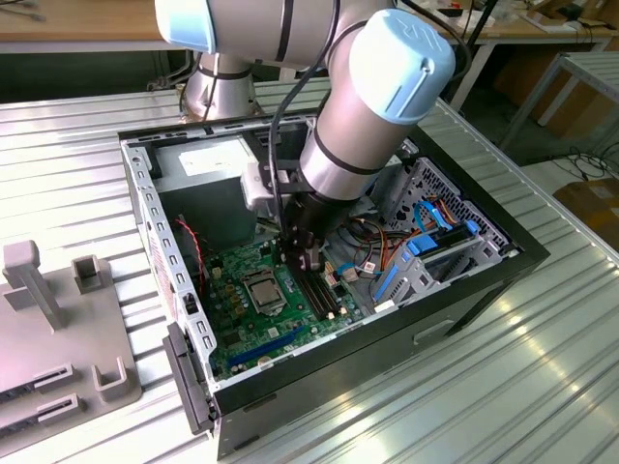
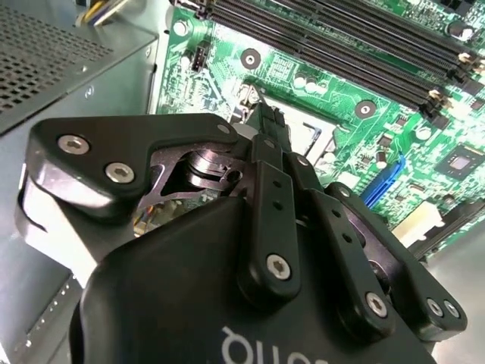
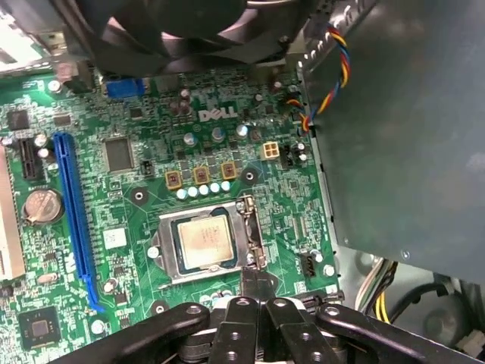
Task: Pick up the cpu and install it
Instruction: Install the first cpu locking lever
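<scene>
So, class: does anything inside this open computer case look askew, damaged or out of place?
Nothing stands out. The small silvery-grey square cpu lies flat and square inside its metal-framed socket on the green circuit board.

claw (image 3: 256, 292) tips hidden, fan (image 3: 189, 23) cropped

The cpu (image 3: 203, 241) lies flat inside the metal-framed socket (image 3: 250, 239) on the green motherboard (image 3: 151, 152). The gripper (image 3: 258, 292), fingers together with nothing between them, sits just beside the socket at the cpu's 5 o'clock. A blue slot (image 3: 76, 220) runs at the cpu's 9 o'clock.
</scene>
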You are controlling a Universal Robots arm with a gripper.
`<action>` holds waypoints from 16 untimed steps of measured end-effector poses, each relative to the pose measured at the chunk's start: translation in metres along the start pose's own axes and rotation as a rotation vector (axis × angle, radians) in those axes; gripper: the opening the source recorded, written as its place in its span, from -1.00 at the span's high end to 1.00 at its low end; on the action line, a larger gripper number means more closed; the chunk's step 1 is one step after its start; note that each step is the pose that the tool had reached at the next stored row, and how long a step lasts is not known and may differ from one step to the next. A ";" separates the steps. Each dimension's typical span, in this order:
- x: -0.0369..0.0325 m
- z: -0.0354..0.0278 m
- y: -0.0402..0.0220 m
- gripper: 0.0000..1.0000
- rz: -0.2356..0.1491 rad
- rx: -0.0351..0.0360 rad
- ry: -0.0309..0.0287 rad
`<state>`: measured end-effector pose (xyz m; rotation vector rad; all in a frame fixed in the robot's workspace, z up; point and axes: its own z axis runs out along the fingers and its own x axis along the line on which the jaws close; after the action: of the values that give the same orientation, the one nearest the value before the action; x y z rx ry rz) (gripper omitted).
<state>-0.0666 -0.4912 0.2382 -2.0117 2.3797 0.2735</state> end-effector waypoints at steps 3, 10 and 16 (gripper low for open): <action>-0.0001 0.0001 -0.0009 0.79 -0.038 -0.0046 0.0045; 0.0003 -0.0002 -0.0041 0.79 -0.100 -0.0110 0.0124; 0.0042 0.0018 -0.0049 0.79 -0.158 -0.0177 0.0193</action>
<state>-0.0627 -0.4959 0.2353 -2.2040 2.2203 0.2736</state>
